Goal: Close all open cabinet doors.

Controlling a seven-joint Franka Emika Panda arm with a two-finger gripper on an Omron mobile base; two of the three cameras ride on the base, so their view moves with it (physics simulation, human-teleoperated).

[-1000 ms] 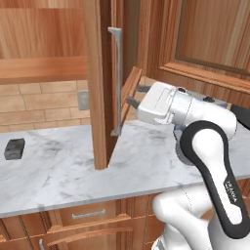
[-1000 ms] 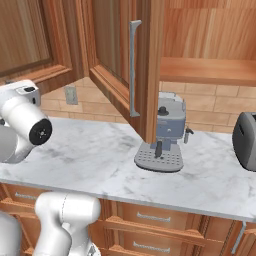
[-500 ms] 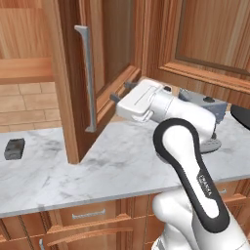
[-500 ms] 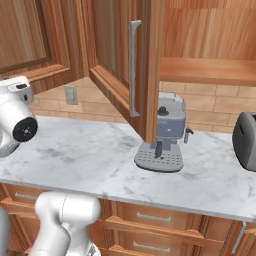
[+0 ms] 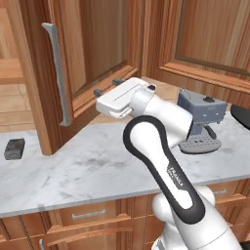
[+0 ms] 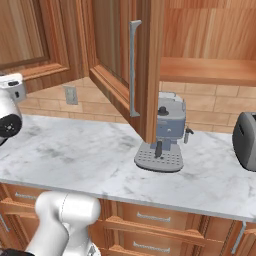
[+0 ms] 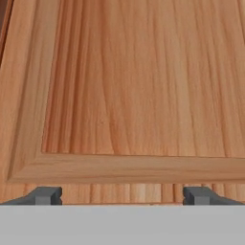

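We are pushing the open cabinet door (image 5: pixel 93 63) with the gripper (image 5: pixel 108 87), fingers spread wide, tips against its lower frame, gripping nothing. The door is standing ajar over the marble counter (image 5: pixel 93 171) left of the espresso machine (image 6: pixel 165 135); closing remains unfinished.

**Kitchen counter, wood cabinetry**

White-grey marble counter (image 6: pixel 75 155) over reddish-brown drawers (image 6: pixel 155 217) with short silver handles. Tan tile wall (image 6: pixel 220 107) behind, with a grey outlet (image 6: pixel 70 94). Coffee machine (image 6: pixel 165 135) on the counter, dark toaster (image 6: pixel 246 141) at far right, small dark block (image 5: pixel 14 148) at left. Even light.
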